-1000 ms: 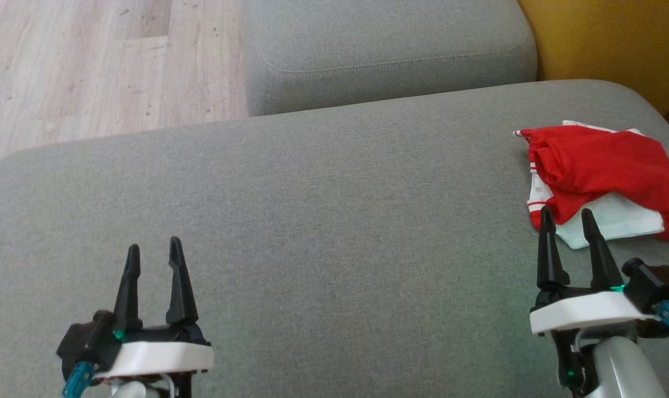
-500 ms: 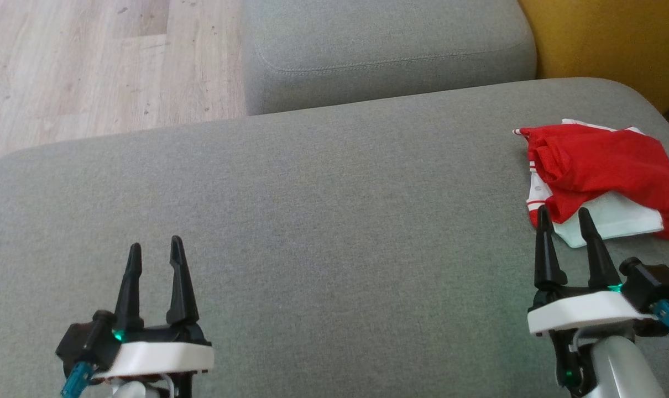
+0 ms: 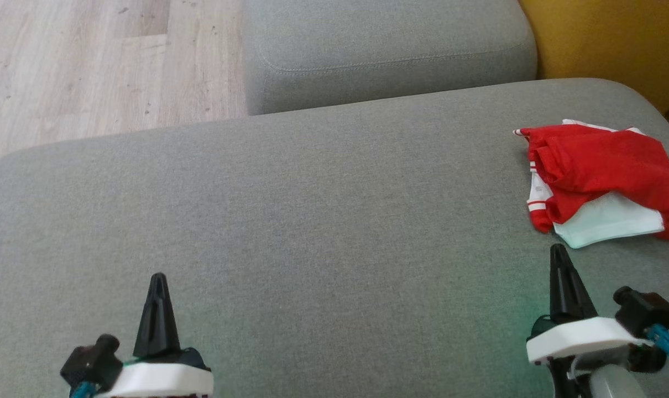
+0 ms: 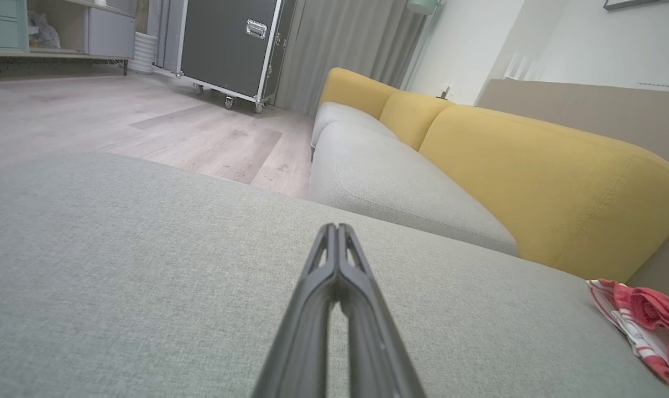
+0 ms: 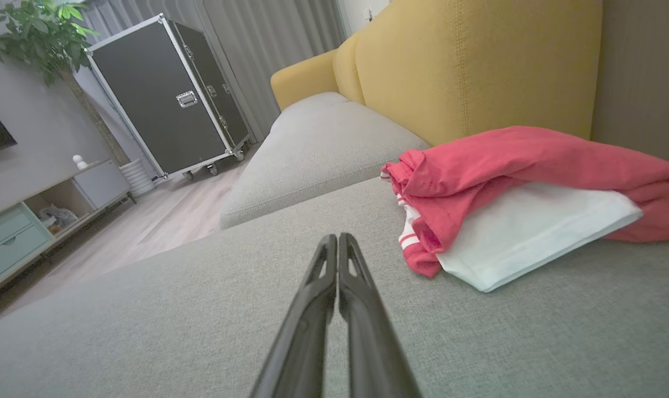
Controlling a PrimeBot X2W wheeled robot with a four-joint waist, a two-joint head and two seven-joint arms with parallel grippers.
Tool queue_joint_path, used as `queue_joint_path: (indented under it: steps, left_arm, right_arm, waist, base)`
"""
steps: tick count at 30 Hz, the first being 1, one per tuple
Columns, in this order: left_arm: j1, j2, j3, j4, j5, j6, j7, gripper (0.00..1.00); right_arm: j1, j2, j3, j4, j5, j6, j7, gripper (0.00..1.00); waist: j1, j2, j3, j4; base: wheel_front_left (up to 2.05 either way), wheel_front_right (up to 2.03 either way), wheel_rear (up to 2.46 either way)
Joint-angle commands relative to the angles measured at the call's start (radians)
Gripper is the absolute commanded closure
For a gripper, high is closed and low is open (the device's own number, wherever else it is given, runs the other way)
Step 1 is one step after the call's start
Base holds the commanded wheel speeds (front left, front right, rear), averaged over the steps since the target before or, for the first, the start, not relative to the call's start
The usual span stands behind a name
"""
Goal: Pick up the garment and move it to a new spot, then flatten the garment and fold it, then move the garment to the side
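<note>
Two grippers hang low over the sofa, and both are pinched fully together, each pair of dark fingers meeting in a single point with nothing between them. The left gripper point(image 3: 158, 278) sits at the near left over bare grey fabric, its closed tips point(image 4: 337, 228) aimed along the seat, well apart from the one garment. The right gripper point(image 3: 558, 249) sits at the near right; its closed tips point(image 5: 338, 237) stop just short of the garment, close beside its near edge but not touching it. The garment point(image 3: 594, 160) is a single bunched heap, red on top with a white part sticking out underneath and red-and-white striped trim at its left edge. It lies at the far right end of the large grey seat cushion point(image 3: 312, 210), close to the yellow backrest point(image 3: 605, 44). Two more grey seat cushions lie beyond the first, making three. The left wrist view shows three yellow back cushions point(image 4: 533, 177) in a row. Past the sofa is pale wooden floor point(image 3: 91, 66), one black case on wheels point(image 5: 163, 99), one leafy plant point(image 5: 36, 38) and a low cabinet point(image 5: 25, 221).
</note>
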Motion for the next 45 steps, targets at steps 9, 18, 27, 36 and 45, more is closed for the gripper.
queue_joint_path:
  steps: [9, 18, 27, 36, 45]
  left_arm:
    - [-0.053, 0.001, 0.023, -0.031, -0.109, -0.007, 0.03, 1.0]
    - [-0.059, 0.002, 0.035, -0.029, -0.188, -0.011, 0.054, 1.0]
    - [-0.067, 0.002, 0.048, -0.028, -0.277, -0.015, 0.08, 1.0]
    - [-0.074, 0.003, 0.062, -0.026, -0.366, -0.02, 0.107, 1.0]
    - [-0.083, 0.003, 0.077, -0.024, -0.465, -0.024, 0.136, 1.0]
  right_arm:
    - [-0.05, -0.002, -0.011, -0.045, 0.121, 0.0, 0.032, 1.0]
    - [-0.052, -0.002, -0.018, -0.052, 0.207, 0.001, 0.055, 1.0]
    - [-0.054, -0.002, -0.026, -0.059, 0.303, 0.001, 0.081, 1.0]
    - [-0.057, -0.003, -0.033, -0.067, 0.399, 0.001, 0.107, 1.0]
    - [-0.059, -0.003, -0.042, -0.075, 0.506, 0.001, 0.136, 1.0]
  waist:
    - [0.0, 0.0, 0.003, 0.005]
    - [0.0, 0.0, 0.005, 0.008]
    - [0.0, 0.0, 0.007, 0.012]
    - [0.0, 0.0, 0.01, 0.016]
    - [0.0, 0.0, 0.013, 0.021]
  base:
    - [0.0, 0.0, 0.0]
    - [0.0, 0.0, 0.0]
    - [0.0, 0.0, 0.0]
    - [0.0, 0.0, 0.0]
    - [0.0, 0.0, 0.0]
